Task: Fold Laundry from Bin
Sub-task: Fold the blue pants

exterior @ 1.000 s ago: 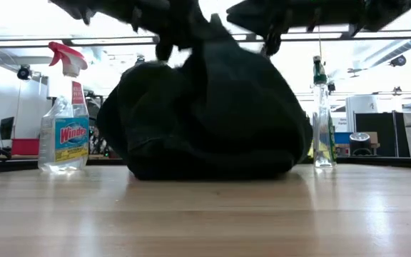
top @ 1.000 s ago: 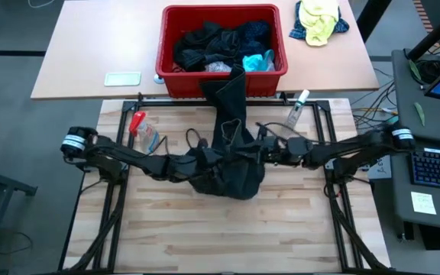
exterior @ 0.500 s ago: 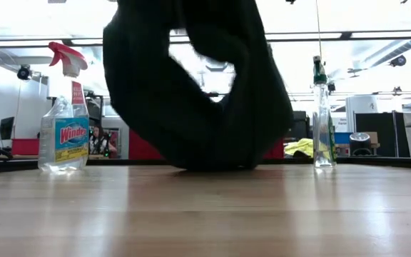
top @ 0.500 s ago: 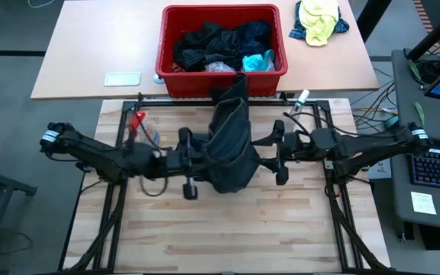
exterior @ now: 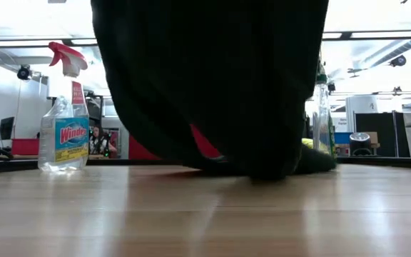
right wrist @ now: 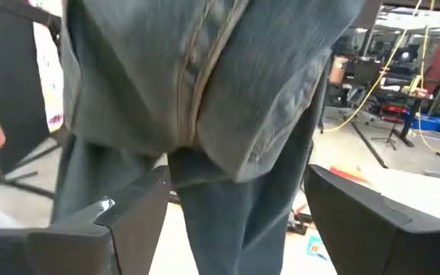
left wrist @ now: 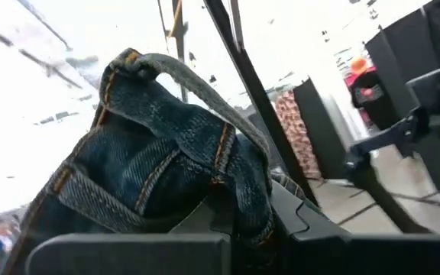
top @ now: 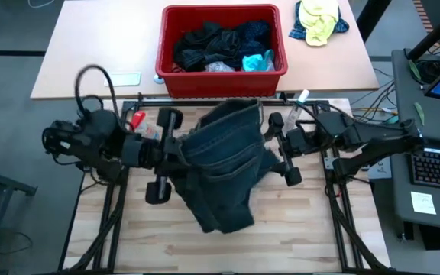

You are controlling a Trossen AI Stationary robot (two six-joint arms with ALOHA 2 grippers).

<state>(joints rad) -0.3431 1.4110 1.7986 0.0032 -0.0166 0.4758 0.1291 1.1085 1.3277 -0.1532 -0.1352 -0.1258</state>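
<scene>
Jaws of the left gripper (top: 176,147) clamp the denim garment's (top: 221,164) waistband; the right gripper's (top: 275,147) stand apart, beside it. Folding has not begun, and more laundry (top: 218,44) fills the bin (top: 168,75).

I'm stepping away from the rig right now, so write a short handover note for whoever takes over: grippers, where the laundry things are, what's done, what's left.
Left gripper: shut on the waistband of the dark denim garment, at its left edge.
Right gripper: fingers open, beside the garment's right edge, gripping nothing; the denim hangs in front of it in the right wrist view.
Garment: out of the red bin, lifted over the wooden table, lower end touching the tabletop.
Remaining laundry: piled in the bin, behind the work table.
Done: one garment pulled out.
Left: regrasp on the right side, spread flat, fold, then the rest of the bin.
</scene>
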